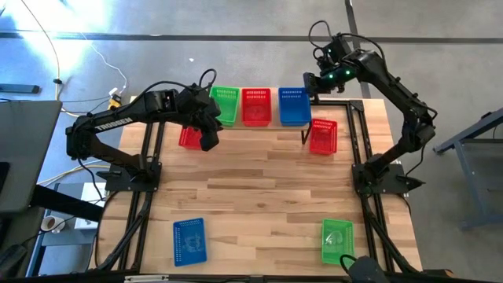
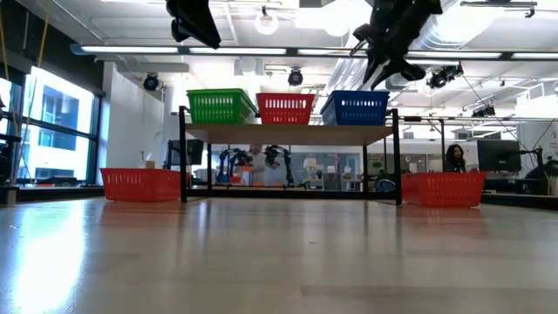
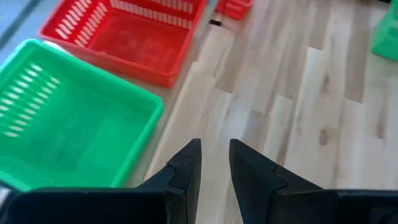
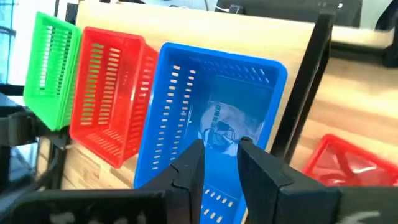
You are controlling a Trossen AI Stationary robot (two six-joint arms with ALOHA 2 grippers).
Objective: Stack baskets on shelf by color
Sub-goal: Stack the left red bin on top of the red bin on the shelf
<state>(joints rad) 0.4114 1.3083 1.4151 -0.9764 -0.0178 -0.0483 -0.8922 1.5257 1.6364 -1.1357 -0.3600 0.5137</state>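
Three baskets stood in a row on the shelf (image 2: 292, 133) at the far edge of the table (image 1: 267, 196): a green basket (image 1: 226, 104) at the left, a red basket (image 1: 256, 106) in the middle and a blue basket (image 1: 294, 106) at the right.

The right gripper (image 4: 220, 163) hung just above the blue basket, over its right far part. Its fingers (image 4: 186, 168) stood slightly apart with only a narrow gap between them, and they held nothing; the basket's open interior lay directly beyond the fingertips.

The left gripper (image 3: 215, 163) hovered above the near left end of the shelf, beside the green basket and clear of it. Its fingers also stood slightly apart and empty.

A second red basket (image 1: 189, 137) rested on the table by the shelf's left legs, partly under the left arm. A third red basket (image 1: 323, 136) rested on the table just right of the shelf. At the near edge, well apart from both grippers, a second blue basket (image 1: 189, 240) lay at the left and a second green basket (image 1: 337, 240) at the right.
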